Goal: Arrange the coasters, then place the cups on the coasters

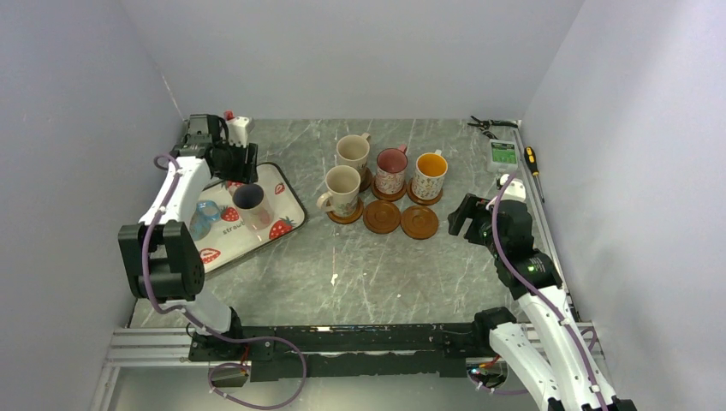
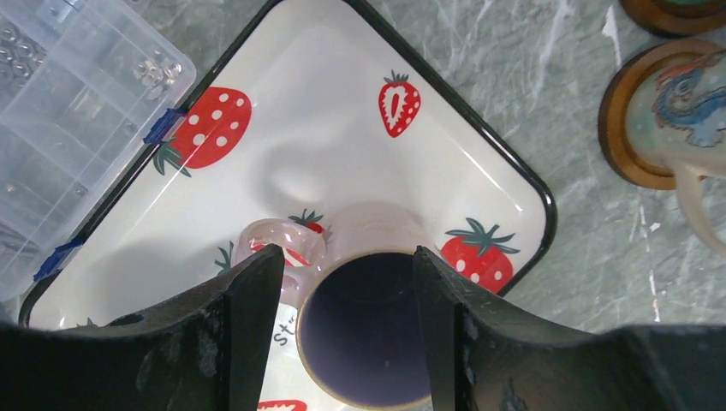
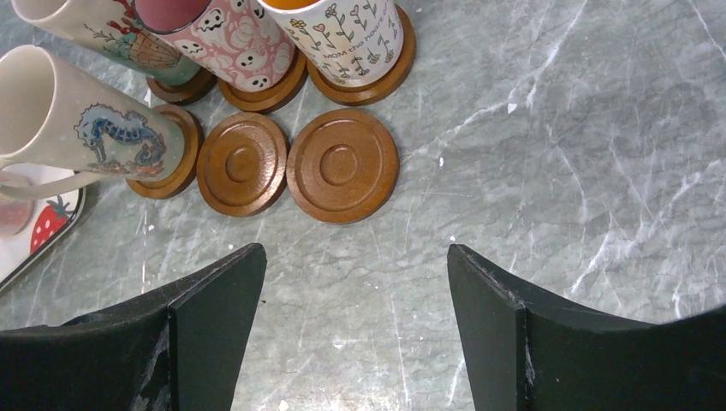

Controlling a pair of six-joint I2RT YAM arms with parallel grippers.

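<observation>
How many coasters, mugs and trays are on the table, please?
Coasters: 6
Mugs: 6
Tray: 1
Total: 13

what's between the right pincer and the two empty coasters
Only bare marble table. In the right wrist view, the open right pincer faces the two empty coasters, with nothing on the stretch between.

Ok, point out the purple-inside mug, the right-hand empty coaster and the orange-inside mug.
purple-inside mug (image 2: 368, 342): left wrist view, on its dark inside.
right-hand empty coaster (image 3: 342, 164): right wrist view, on its centre disc.
orange-inside mug (image 1: 428, 182): top view, on its patterned outer wall.
</observation>
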